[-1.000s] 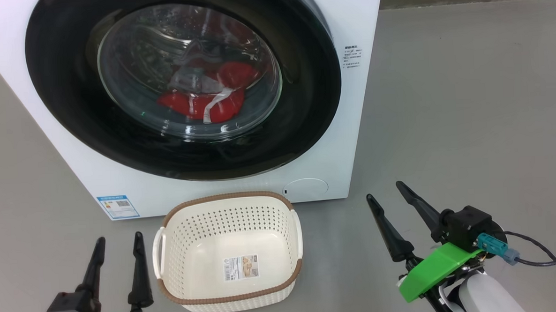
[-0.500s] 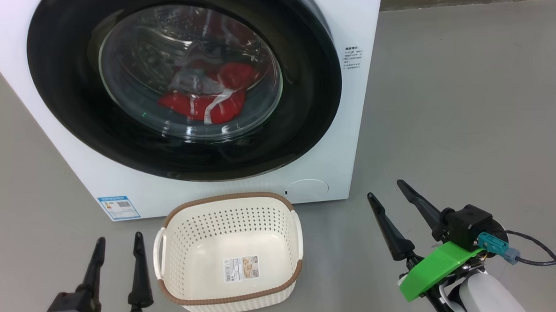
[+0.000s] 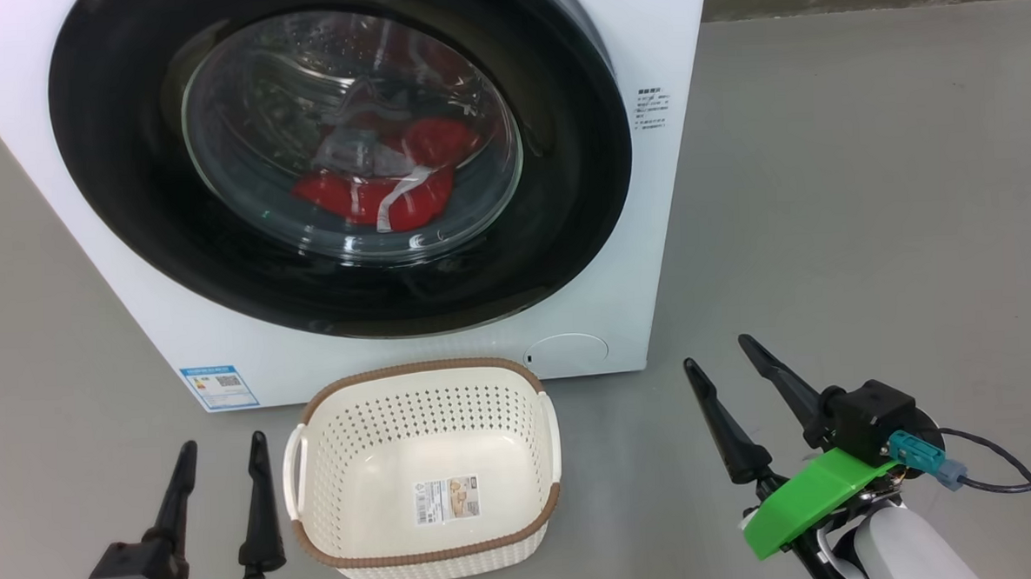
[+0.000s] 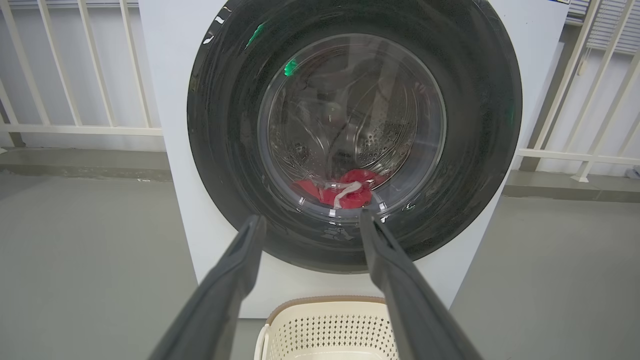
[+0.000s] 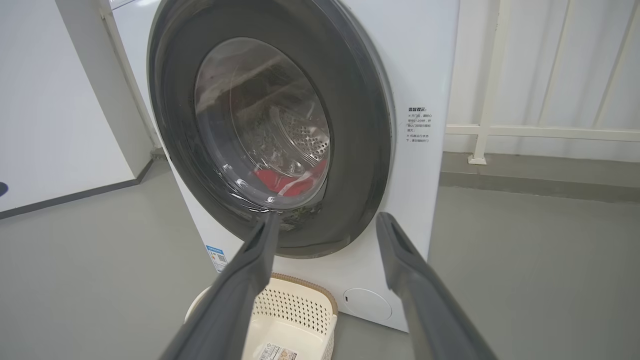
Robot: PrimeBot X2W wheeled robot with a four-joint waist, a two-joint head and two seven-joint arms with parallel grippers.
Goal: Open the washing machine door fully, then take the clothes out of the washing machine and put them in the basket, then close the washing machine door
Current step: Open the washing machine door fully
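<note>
Washing machine door [image 3: 340,158] sits shut against the white washing machine [image 3: 652,231], with red clothes [image 3: 372,200] heaped behind its glass. The head view shows the basket [image 3: 419,368] on the floor just before the machine, between the left gripper [image 3: 222,441] and right gripper [image 3: 717,352], both spread wide and holding nothing. The wrist views add white railings [image 4: 75,130] behind. Broad grey floor [image 3: 867,178] spreads beside the door's right edge.

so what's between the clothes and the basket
The washing machine door; the clothes lie behind it in the head view, the basket outside on the floor.
</note>
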